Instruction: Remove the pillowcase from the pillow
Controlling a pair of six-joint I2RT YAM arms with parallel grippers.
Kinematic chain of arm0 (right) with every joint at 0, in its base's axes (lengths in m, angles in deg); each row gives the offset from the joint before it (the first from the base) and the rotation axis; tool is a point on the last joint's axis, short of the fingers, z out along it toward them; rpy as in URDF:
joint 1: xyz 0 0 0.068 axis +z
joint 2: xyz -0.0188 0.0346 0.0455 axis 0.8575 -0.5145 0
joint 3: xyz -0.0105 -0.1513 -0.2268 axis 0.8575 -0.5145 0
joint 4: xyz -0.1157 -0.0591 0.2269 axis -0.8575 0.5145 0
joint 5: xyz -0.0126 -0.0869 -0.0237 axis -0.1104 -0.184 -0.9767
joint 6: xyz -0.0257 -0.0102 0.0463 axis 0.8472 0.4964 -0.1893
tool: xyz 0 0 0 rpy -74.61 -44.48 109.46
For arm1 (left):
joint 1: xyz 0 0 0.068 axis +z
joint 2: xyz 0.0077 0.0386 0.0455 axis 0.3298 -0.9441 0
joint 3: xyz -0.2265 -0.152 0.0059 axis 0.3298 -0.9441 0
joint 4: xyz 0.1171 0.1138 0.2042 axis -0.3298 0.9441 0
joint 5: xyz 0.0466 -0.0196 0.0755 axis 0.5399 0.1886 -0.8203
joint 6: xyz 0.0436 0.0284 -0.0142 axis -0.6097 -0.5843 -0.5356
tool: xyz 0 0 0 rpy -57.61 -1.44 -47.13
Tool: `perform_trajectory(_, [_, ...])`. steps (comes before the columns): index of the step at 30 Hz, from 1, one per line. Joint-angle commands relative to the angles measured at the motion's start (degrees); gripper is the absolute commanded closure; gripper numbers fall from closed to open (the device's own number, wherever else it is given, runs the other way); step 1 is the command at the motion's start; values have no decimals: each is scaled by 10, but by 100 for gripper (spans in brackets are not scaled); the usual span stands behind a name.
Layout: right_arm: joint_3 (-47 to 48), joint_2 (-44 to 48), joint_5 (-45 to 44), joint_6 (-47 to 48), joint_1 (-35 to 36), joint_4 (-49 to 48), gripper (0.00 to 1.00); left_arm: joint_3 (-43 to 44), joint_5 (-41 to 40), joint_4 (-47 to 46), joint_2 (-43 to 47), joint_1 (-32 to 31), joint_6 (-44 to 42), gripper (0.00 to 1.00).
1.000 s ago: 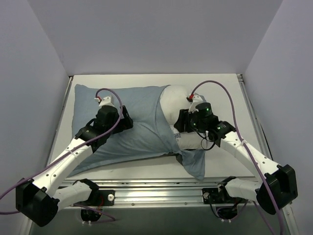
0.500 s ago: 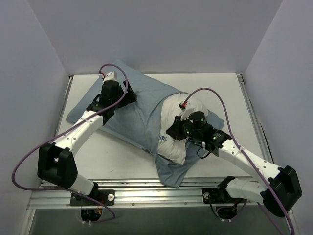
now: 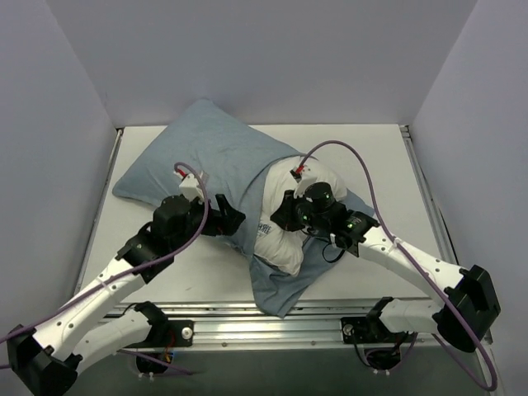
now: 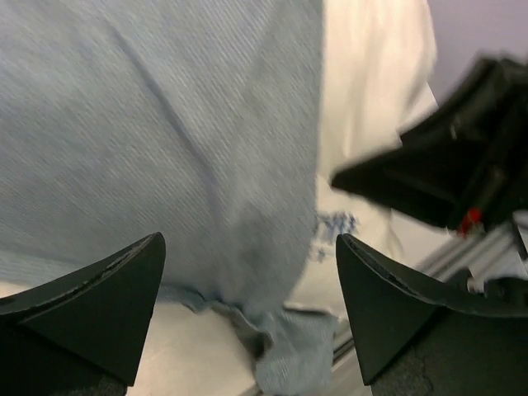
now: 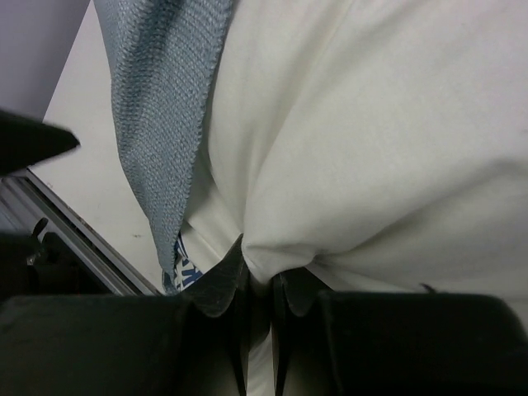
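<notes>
Half a second before, the left arm had been stretched far out over the back left of the bench. Now it had pulled back toward the near side. The bundle had shifted too, and more white showed.

The left claw (image 3: 233, 223) (image 4: 247, 313) was spread wide and held nothing. Through its wrist camera, its two dark fingers (image 4: 99, 305) stood far apart. Between them lay the pale blue-grey pillowcase (image 4: 165, 124). I could not tell if the fingers touched the cloth. The claw sat just beside the open edge of the pillowcase (image 3: 190, 157), where the blue cloth ended and the white began.

The right claw (image 3: 279, 219) (image 5: 260, 285) was clenched tight on a pinch of the pillow (image 5: 371, 124). The white cloth bunched up into folds where the fingers squeezed it. The edge of the pillowcase (image 5: 165, 99) hung just to the left of that pinch.

The pillow (image 3: 280, 239) (image 4: 371, 99) poked out of the pillowcase on the right side, with its small blue logo (image 3: 266, 228) (image 4: 334, 224) showing. The rest was still inside. The pillowcase lay slanted across the white bench (image 3: 379, 157) (image 5: 91, 173), its far corner up near the back wall. A loose flap of blue cloth lay under the pillow, near the front edge.
</notes>
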Motion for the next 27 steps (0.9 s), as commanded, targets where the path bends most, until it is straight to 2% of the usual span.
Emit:
perform_trajectory(1, [56,-15,-16,17,10,-25,100,-58,-9,12,43,-64,9,8])
perform_trajectory(3, [70,-20,-21,19,11,-23,100,-79,-22,-5,48,-107,21,10])
perform_trajectory(6, [94,-30,-41,23,12,-15,100,-96,-46,-6,24,-138,30,11])
perform_trajectory(11, [119,-40,-54,29,12,-5,100,-105,-46,-29,-18,-150,28,15])
perform_trajectory(18, [127,-42,-44,16,13,-8,100,-86,-47,-49,-65,-151,15,31])
perform_trajectory(19, [128,-41,-41,14,13,-8,100,-84,-50,-52,-68,-151,15,39])
perform_trajectory(21, [129,-40,-40,12,13,-5,100,-80,-56,-60,-77,-151,14,48])
perform_trajectory(22, [130,-38,-38,10,13,-5,100,-77,-61,-63,-81,-151,13,58])
perform_trajectory(25, [132,-32,-36,7,13,-3,100,-70,-76,-69,-90,-151,14,77])
perform_trajectory(26, [134,-31,-35,6,13,-1,100,-69,-81,-71,-92,-151,13,89])
perform_trajectory(27, [136,-28,-35,6,13,0,100,-67,-87,-69,-93,-151,14,96])
